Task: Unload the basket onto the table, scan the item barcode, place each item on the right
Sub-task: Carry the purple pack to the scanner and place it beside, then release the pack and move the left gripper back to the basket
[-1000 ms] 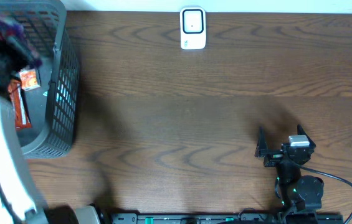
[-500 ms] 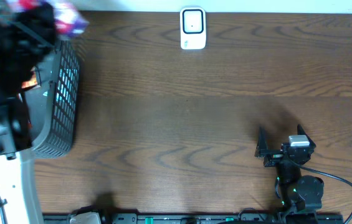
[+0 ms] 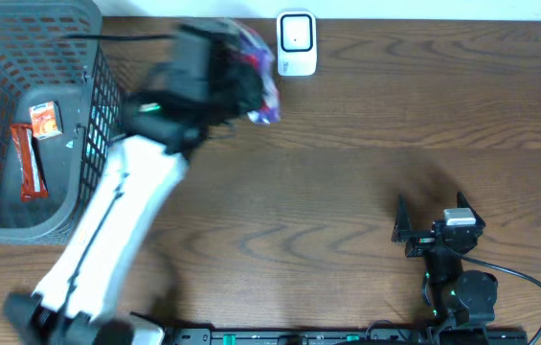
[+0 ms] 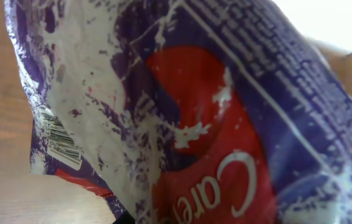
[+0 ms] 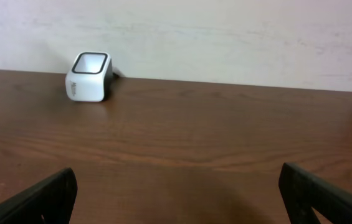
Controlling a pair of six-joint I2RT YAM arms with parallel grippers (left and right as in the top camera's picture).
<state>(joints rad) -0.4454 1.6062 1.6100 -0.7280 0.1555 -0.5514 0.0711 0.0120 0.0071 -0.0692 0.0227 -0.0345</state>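
Overhead view: my left pincer (image 3: 236,72), blurred, is clamped on the purple, red and white packet (image 3: 262,91), just left of the white scanner (image 3: 297,43) at the table's (image 3: 347,172) far edge. The left wrist view shows a barcode (image 4: 60,140) on the packet's edge. My right pincer (image 3: 399,222) sits front right, fingers wide apart. A grey basket (image 3: 98,144) stands far left.

Basket (image 3: 102,144) left, scanner (image 3: 297,43) rear; table (image 3: 347,182) centre open.
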